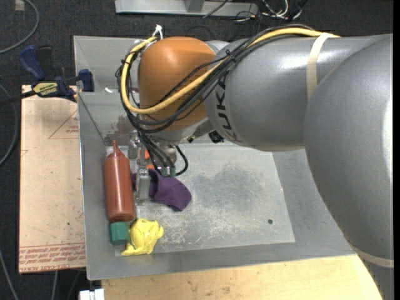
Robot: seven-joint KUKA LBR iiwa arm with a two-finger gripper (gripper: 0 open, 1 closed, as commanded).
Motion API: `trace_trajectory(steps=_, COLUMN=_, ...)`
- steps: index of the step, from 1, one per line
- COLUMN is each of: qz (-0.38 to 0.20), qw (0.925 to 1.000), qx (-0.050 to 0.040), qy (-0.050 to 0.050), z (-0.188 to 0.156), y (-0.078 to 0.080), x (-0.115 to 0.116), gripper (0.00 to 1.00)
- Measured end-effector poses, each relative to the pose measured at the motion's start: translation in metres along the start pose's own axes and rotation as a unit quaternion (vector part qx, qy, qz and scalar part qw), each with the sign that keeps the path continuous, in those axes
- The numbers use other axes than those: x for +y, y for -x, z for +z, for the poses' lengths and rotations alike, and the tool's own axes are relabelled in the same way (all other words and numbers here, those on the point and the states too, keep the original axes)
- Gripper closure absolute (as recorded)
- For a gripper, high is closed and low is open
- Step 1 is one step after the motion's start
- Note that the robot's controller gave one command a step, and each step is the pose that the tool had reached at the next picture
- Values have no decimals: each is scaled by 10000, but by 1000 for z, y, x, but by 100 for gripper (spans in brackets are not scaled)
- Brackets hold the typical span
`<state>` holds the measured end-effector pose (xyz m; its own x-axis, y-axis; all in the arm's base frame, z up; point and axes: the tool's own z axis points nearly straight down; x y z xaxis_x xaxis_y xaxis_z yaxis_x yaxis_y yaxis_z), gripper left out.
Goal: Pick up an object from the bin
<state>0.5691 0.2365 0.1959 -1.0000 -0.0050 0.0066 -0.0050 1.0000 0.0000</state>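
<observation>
My gripper [143, 185] reaches down at the left side of the bin, under the arm's orange cover. It stands between a red-brown ketchup-style bottle [119, 186], lying lengthwise along the left wall, and a crumpled purple cloth-like lump [170, 193] just to its right. The purple lump touches the gripper's right side, and its upper edge is hidden by the gripper. The bottle lies close on the gripper's left.
A small green block [118, 232] and a crumpled yellow soft thing [144, 236] lie at the front left corner, below the bottle's base. The arm covers the bin's back and right. The bare bin floor shows at the centre and right front.
</observation>
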Motion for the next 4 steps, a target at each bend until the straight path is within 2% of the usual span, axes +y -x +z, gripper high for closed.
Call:
trace_trajectory(steps=1, qz=21, qw=10000, qx=-36, qy=8, z=-5, y=2, x=-1, gripper=0)
trace_trajectory(steps=2, qz=-67, qw=10000, qx=11, qy=2, z=-37, y=-9, x=-32, gripper=0)
trace_trajectory(steps=3, qz=-518, qw=9986, qx=-52, qy=7, z=-68, y=-15, x=-44, gripper=0)
trace_trajectory(steps=4, qz=-541, qw=9985, qx=-67, qy=22, z=-28, y=-17, x=-60, gripper=0)
